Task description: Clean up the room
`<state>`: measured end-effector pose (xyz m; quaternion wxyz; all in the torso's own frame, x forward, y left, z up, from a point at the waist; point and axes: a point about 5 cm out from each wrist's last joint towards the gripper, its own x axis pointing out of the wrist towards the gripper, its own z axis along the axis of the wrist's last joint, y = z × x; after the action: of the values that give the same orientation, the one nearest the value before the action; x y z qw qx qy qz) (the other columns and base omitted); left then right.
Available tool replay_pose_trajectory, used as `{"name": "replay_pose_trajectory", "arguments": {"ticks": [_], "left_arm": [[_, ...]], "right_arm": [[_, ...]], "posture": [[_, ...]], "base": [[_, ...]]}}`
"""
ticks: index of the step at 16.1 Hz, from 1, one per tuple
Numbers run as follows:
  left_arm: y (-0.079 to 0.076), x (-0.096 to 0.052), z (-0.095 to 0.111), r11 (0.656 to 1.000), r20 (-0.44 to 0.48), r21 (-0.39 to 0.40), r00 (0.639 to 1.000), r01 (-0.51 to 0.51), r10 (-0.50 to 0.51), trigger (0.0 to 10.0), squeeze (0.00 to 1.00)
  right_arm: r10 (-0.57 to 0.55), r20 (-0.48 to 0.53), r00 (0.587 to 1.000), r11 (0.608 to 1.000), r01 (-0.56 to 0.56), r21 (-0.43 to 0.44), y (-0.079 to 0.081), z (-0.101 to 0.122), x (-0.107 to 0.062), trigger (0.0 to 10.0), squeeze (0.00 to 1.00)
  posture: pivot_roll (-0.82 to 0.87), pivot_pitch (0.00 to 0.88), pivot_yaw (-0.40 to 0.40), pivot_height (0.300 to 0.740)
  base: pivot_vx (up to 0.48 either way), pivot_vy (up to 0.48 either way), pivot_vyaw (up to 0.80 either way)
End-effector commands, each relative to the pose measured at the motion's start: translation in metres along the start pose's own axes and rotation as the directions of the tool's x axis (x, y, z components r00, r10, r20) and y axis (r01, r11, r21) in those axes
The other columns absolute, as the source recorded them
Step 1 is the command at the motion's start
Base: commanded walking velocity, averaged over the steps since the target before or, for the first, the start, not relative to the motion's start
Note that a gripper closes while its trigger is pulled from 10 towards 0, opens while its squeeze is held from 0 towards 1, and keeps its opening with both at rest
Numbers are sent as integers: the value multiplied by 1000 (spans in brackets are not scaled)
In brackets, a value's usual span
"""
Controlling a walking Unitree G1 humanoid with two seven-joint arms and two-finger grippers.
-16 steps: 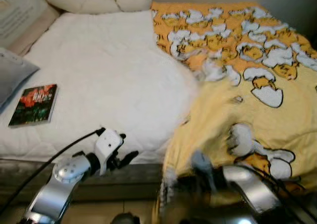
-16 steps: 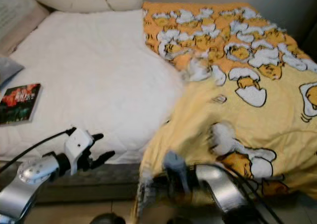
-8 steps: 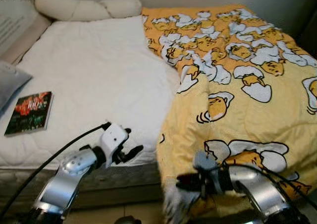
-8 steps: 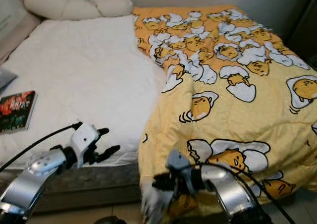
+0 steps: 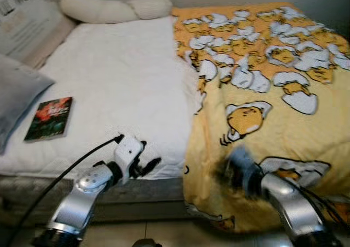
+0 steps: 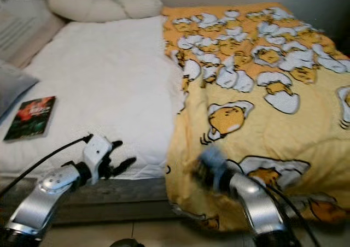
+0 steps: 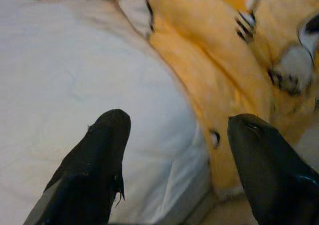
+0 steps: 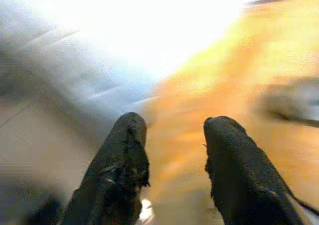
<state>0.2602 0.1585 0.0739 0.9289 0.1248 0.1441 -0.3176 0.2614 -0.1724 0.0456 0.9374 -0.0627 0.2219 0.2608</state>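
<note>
A bed [image 5: 120, 88] with a white mattress cover carries a yellow egg-print blanket [image 5: 273, 94] over its right half, draping off the foot edge, and a book [image 5: 49, 117] near its left edge beside a grey pillow [image 5: 16, 94]. The left end effector [image 5: 143, 166] hovers at the foot edge with fingers spread wide and empty. The right end effector [image 6: 210, 162], blurred, moves quickly in front of the blanket, its fingers parted in the wrist view.

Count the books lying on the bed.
1: a book with a dark red cover lies flat on the white mattress, near its left edge. Others could be hidden under the yellow blanket.

Two silver arms w/ rounded metal segments. Left gripper [image 5: 143, 162]: white blocky wrist housing, long black fingers [image 7: 94, 165], tips slightly frayed; black cable runs along the arm. Right gripper [image 8: 172, 135]: black fingers, scuffed; bluish-grey wrist, thin black cables alongside.
</note>
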Motion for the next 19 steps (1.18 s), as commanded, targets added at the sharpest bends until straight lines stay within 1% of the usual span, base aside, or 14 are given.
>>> {"name": "replay_pose_trajectory", "arguments": {"ticks": [1, 2, 3, 4, 5, 6, 8, 9, 10, 14, 16, 18, 19], "left_arm": [[9, -1, 4, 997, 19, -23, 997, -74, 74, 10000, 0], [7, -1, 5, 994, 29, -45, 995, -98, 100, 10000, 0], [7, -1, 5, 990, 34, -68, 992, -121, 124, 10000, 0], [8, -3, 4, 986, 30, -81, 988, -149, 152, 10000, 0], [9, -4, 3, 980, 25, -84, 983, -179, 182, 10000, 0], [10, -5, 2, 976, 25, -87, 979, -197, 200, 10000, 0], [11, -4, 5, 972, 33, -92, 975, -217, 221, 10000, 0], [12, -2, 6, 970, 36, -95, 973, -223, 227, 10000, 0], [12, -1, 8, 969, 40, -95, 972, -227, 231, 10000, 0], [12, 0, 10, 967, 47, -91, 969, -237, 242, 10000, 0], [15, -1, 10, 961, 47, -90, 963, -260, 265, 10000, 0], [21, -2, 9, 940, 45, -75, 940, -334, 337, 10000, 0], [22, -2, 9, 931, 50, -88, 932, -355, 360, 10000, 0]], "right_arm": [[-197, 13, 980, 978, 196, 74, -15, -1, -4, 10000, 90], [-318, 28, 948, 943, 312, 118, -20, -1, -6, 10000, 0], [-415, 35, 909, 901, 406, 152, -21, -2, -9, 10000, 0], [-483, 39, 875, 866, 471, 169, -18, -3, -11, 10000, 0], [-528, 37, 848, 838, 513, 184, -12, -4, -12, 10000, 0], [-548, 33, 836, 824, 533, 191, -8, -6, -12, 10000, 0], [-564, 38, 825, 812, 546, 206, 0, -5, -11, 10000, 0], [-554, 43, 832, 817, 533, 220, 4, -4, -8, 10000, 0], [-557, 38, 830, 816, 538, 213, 6, -2, -5, 10000, 0], [-549, 57, 834, 825, 530, 195, 5, 6, 1, 10000, 0], [-542, 76, 837, 834, 524, 172, 5, 10, 3, 10000, 0], [-537, 78, 840, 837, 520, 167, 4, 11, 4, 10000, 0], [-527, 88, 845, 844, 509, 168, 4, 12, 5, 10000, 0]], "posture": [[-65, 0, 88, 740], [-63, 0, 87, 740], [-63, 0, 86, 740], [-63, 0, 86, 740], [-62, 0, 83, 740], [-61, 0, 82, 740], [-62, 0, 81, 740], [-62, 0, 81, 740], [-62, 0, 81, 740], [-48, 0, 63, 740], [-44, 0, 58, 740], [-32, 0, 49, 740], [-32, 0, 49, 740]], "base": [[0, 0, 0], [0, 0, 0], [0, 285, 0], [0, 431, 0], [0, 476, 0], [0, 480, 0], [0, 480, 0], [0, 480, 0], [0, 480, 0], [0, 478, 0], [0, 474, 0], [0, 0, 0], [0, 0, 0]]}}
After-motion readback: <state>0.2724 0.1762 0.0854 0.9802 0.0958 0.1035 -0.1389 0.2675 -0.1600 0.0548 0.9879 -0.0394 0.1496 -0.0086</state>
